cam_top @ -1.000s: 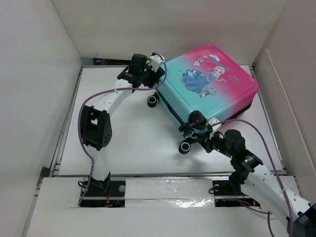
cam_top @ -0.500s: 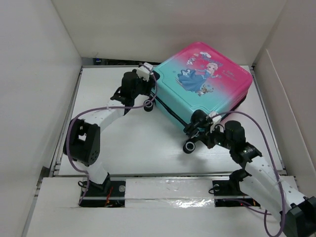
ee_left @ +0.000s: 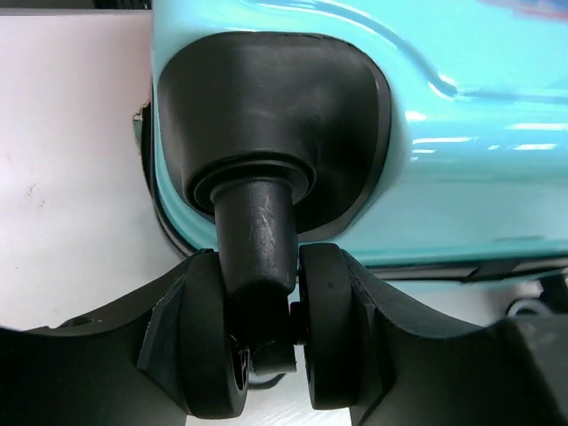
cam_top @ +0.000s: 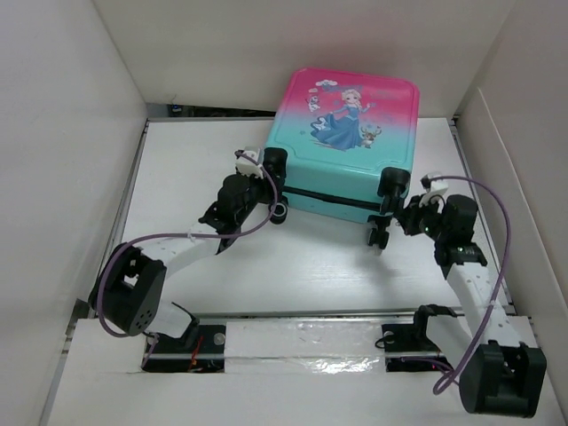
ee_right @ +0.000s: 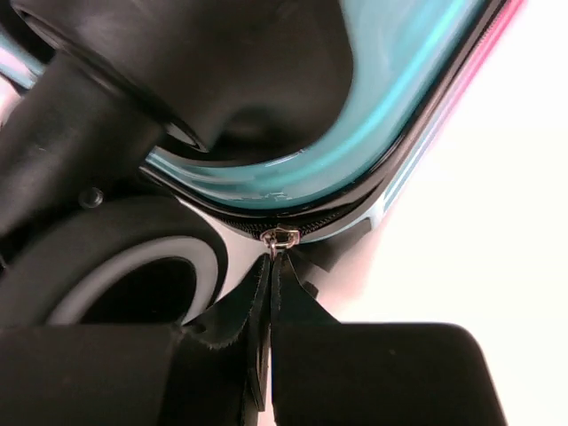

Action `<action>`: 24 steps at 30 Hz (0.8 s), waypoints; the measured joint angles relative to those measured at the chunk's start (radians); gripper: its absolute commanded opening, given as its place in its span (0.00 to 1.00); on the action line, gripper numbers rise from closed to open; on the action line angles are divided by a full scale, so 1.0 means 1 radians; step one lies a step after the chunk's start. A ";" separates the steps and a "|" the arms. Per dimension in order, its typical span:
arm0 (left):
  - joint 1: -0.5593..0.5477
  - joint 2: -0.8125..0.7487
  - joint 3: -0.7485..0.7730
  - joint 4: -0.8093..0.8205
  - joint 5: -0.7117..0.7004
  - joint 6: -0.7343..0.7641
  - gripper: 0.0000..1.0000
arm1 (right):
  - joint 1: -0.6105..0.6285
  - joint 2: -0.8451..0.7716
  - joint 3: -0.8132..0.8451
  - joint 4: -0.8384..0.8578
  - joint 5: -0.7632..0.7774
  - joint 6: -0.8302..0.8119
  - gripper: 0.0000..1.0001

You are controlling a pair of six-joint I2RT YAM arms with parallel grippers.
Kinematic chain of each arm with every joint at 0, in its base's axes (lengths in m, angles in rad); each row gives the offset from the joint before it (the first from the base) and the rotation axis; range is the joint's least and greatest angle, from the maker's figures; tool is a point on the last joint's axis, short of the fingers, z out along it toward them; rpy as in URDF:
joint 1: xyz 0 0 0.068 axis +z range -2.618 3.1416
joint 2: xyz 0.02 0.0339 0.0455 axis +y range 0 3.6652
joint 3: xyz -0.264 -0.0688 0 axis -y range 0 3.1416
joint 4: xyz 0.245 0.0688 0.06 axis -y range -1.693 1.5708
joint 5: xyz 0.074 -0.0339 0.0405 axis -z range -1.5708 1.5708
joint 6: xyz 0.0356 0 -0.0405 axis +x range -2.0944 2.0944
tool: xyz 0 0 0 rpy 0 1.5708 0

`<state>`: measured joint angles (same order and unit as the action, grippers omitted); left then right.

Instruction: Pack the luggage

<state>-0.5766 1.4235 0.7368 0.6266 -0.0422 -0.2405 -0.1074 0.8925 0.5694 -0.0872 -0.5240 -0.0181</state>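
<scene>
The luggage (cam_top: 346,151) lies flat at the back of the table, closed, princess side up, its teal wheel end towards me. My left gripper (cam_top: 269,202) is shut on the left black wheel (cam_top: 279,213). In the left wrist view my fingers (ee_left: 169,355) clamp the twin wheel (ee_left: 333,342) below the teal shell (ee_left: 461,133). My right gripper (cam_top: 406,216) is at the right wheel corner. In the right wrist view it (ee_right: 269,293) is shut on the zipper pull (ee_right: 282,238), beside a wheel (ee_right: 115,266).
White walls (cam_top: 71,133) enclose the table on the left, back and right. A raised white ledge (cam_top: 302,337) with both arm bases runs along the near edge. The right wheel (cam_top: 377,238) sticks out towards me.
The luggage has turned counterclockwise, so its wheel end now faces me. My left gripper came nearer with the left wheel. My right gripper swung to the right along the zipper edge.
</scene>
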 measured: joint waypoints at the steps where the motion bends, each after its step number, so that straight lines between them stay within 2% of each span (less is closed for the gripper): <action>1: 0.000 -0.009 -0.015 0.016 -0.002 -0.016 0.00 | 0.026 -0.022 -0.039 0.013 0.018 -0.002 0.00; 4: 0.003 -0.027 -0.027 0.044 0.008 -0.053 0.00 | 0.124 -0.124 -0.181 0.123 0.068 0.039 0.00; 7: 0.003 -0.040 -0.045 0.045 0.032 -0.084 0.00 | 0.240 -0.273 -0.334 0.240 0.197 0.102 0.00; 10: 0.003 -0.057 -0.066 0.065 0.069 -0.122 0.00 | 0.433 -0.386 -0.459 0.343 0.418 0.176 0.00; 12: 0.003 -0.063 -0.081 0.079 0.085 -0.140 0.00 | 0.564 -0.394 -0.501 0.400 0.582 0.203 0.00; 16: 0.001 -0.065 -0.105 0.120 0.063 -0.163 0.00 | 0.805 -0.221 -0.449 0.451 0.936 0.197 0.00; 20: 0.000 -0.068 -0.108 0.153 -0.037 -0.176 0.00 | 0.963 0.058 -0.262 0.420 1.246 0.135 0.00; 22: -0.002 -0.074 -0.119 0.159 -0.059 -0.192 0.00 | 0.969 0.197 -0.177 0.422 1.345 0.093 0.00; 23: -0.005 -0.081 -0.132 0.166 -0.065 -0.201 0.00 | 0.959 0.261 -0.138 0.439 1.355 0.080 0.00; 24: -0.018 -0.092 -0.146 0.169 -0.054 -0.217 0.00 | 0.958 0.311 -0.098 0.468 1.298 0.070 0.00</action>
<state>-0.5945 1.3319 0.5907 0.7956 -0.0959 -0.4580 0.8505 1.2030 0.4709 0.3813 0.7742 0.0517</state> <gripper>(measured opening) 0.473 0.023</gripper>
